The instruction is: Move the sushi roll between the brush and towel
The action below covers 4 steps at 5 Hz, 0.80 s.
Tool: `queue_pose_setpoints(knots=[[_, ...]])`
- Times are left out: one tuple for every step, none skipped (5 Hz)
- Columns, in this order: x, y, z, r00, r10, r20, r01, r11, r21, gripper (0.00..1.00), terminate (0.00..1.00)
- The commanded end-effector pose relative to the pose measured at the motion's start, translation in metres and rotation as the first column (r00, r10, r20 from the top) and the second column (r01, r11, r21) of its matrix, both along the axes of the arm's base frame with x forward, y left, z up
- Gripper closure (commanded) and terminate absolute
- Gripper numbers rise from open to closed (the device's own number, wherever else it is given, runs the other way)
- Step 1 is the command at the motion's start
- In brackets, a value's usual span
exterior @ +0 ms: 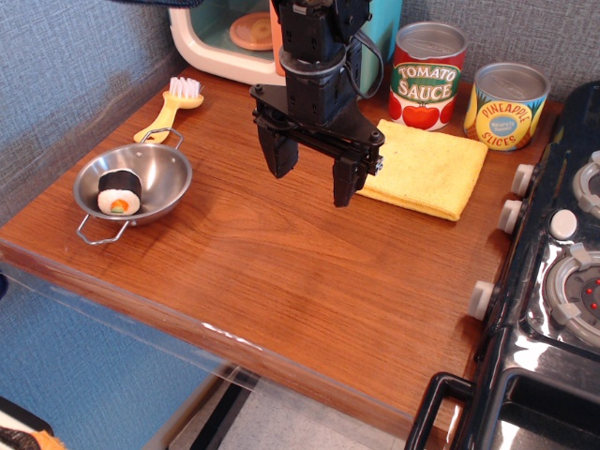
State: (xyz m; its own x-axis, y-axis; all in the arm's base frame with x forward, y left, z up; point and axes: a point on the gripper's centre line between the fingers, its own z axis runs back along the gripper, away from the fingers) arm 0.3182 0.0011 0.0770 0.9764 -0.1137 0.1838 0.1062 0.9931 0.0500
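Note:
The sushi roll lies in a steel bowl at the left of the wooden table, its white face and orange-green centre turned toward the front. The brush with a yellow handle and white bristles lies behind the bowl at the back left. The yellow towel lies flat at the back right. My gripper hangs open and empty above the table between the brush and the towel, its right finger close to the towel's left edge.
A tomato sauce can and a pineapple slices can stand behind the towel. A toy oven with a peach plate inside is at the back. A black stove borders the right edge.

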Motion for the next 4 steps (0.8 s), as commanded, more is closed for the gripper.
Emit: queue_pose_setpoints(knots=[[0.0, 0.0, 0.0, 1.0, 0.0, 0.0, 0.0, 1.0, 0.0, 0.0, 0.0], [0.001, 0.007, 0.007, 1.0, 0.023, 0.015, -0.023, 1.0, 0.02, 0.0, 0.0], [0.003, 0.043, 0.023, 0.986, 0.156, 0.057, -0.16, 0.985, 0.058, 0.0, 0.0], [-0.001, 0.093, 0.031, 0.949, 0.308, 0.064, -0.312, 0.947, 0.074, 0.0, 0.0]])
